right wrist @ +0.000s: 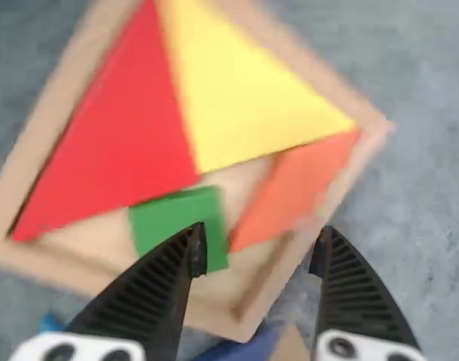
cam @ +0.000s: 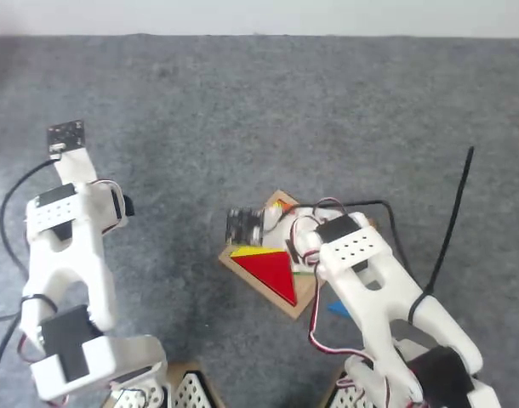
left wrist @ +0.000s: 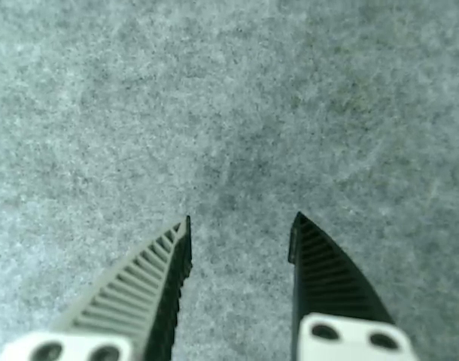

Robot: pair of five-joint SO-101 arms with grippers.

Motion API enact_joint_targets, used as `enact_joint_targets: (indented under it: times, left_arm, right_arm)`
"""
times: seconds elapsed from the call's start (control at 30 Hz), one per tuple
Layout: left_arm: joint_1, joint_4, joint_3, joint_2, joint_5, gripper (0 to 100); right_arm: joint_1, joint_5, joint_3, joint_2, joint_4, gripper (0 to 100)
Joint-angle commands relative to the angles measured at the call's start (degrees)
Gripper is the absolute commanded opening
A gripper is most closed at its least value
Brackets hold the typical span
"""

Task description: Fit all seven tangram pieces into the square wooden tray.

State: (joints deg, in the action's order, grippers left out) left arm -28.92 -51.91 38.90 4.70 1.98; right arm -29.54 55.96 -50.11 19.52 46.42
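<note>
**Tray part-filled, both end effectors empty**

Right end effector (right wrist: 259,241) is spread, pinching nothing, and hangs over the wooden tray (right wrist: 64,105); probably lining up the next fit. Seated in the tray: red triangle (right wrist: 109,150) edge-to-edge with yellow triangle (right wrist: 237,98), then orange piece (right wrist: 297,188) and green square (right wrist: 173,218). Bare wood shows beside them. Blue piece (cam: 338,310) lies on the surface just outside the tray. Left end effector (left wrist: 241,222) is spread over bare grey surface (left wrist: 229,90), well apart, likely parked clear.
</note>
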Motion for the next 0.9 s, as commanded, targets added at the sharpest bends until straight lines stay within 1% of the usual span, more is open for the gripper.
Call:
enact_joint_targets:
  times: [0.0, 0.1, 0.23, 0.7, 0.87]
  left_arm:
    - [-0.35, -0.09, -0.31, 2.37, -0.53, 21]
    - [-0.44, -0.09, -0.31, 2.37, -0.53, 21]
    - [-0.44, -0.09, -0.31, 2.37, -0.53, 21]
    - [-0.44, -0.09, -0.31, 2.37, -0.44, 21]
    - [-0.44, -0.09, -0.31, 2.37, -0.44, 21]
  right_arm:
    - [0.48, -8.88, 3.25, -0.13, -4.97, 21.3]
    - [0.48, -10.55, 3.34, -4.0, -7.16, 21.3]
    - [0.04, -9.76, 3.43, -8.75, -7.16, 21.3]
    - [-5.32, -9.32, 2.81, -9.01, -6.37, 21.3]
    - [-7.16, -9.32, 2.46, -8.57, -3.74, 21.2]
